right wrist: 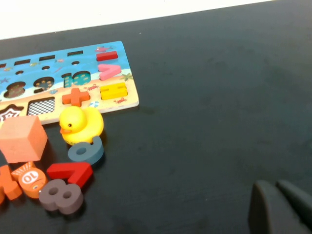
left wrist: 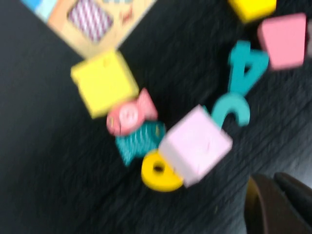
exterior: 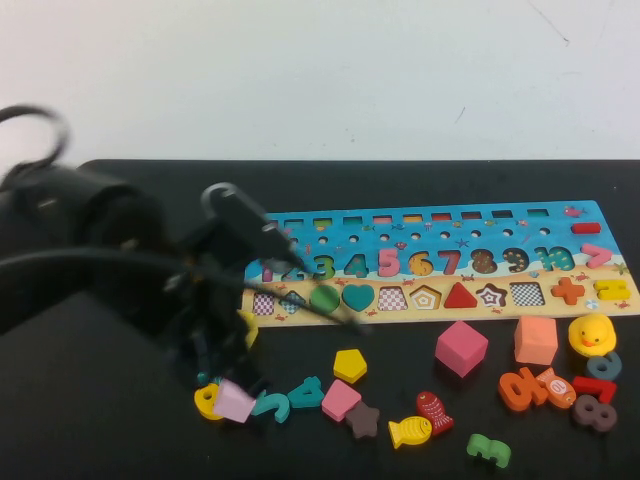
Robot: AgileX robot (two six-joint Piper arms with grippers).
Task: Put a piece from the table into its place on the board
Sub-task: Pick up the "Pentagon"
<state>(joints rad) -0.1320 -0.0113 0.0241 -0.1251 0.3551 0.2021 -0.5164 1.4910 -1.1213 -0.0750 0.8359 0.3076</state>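
Observation:
The number-and-shape board [exterior: 520, 232] lies across the far side of the black table, with several patterned slots empty. My left gripper [exterior: 212, 368] hangs over the loose pieces at the front left. In the left wrist view it [left wrist: 273, 181] is shut and empty, a little off from a pale pink square block [left wrist: 195, 144], which rests on a yellow digit [left wrist: 158, 170]. A yellow square [left wrist: 104, 83], a pink fish [left wrist: 129, 114] and a teal 4 [left wrist: 246, 68] lie nearby. My right gripper [right wrist: 275, 187] is shut and empty over bare table, out of the high view.
More loose pieces lie in front of the board: a yellow pentagon [exterior: 349, 365], a brown star [exterior: 362, 420], a yellow fish [exterior: 410, 431], a green 3 [exterior: 489, 449], a pink cube [exterior: 461, 347], a salmon cube [exterior: 535, 340] and a yellow duck [exterior: 592, 334].

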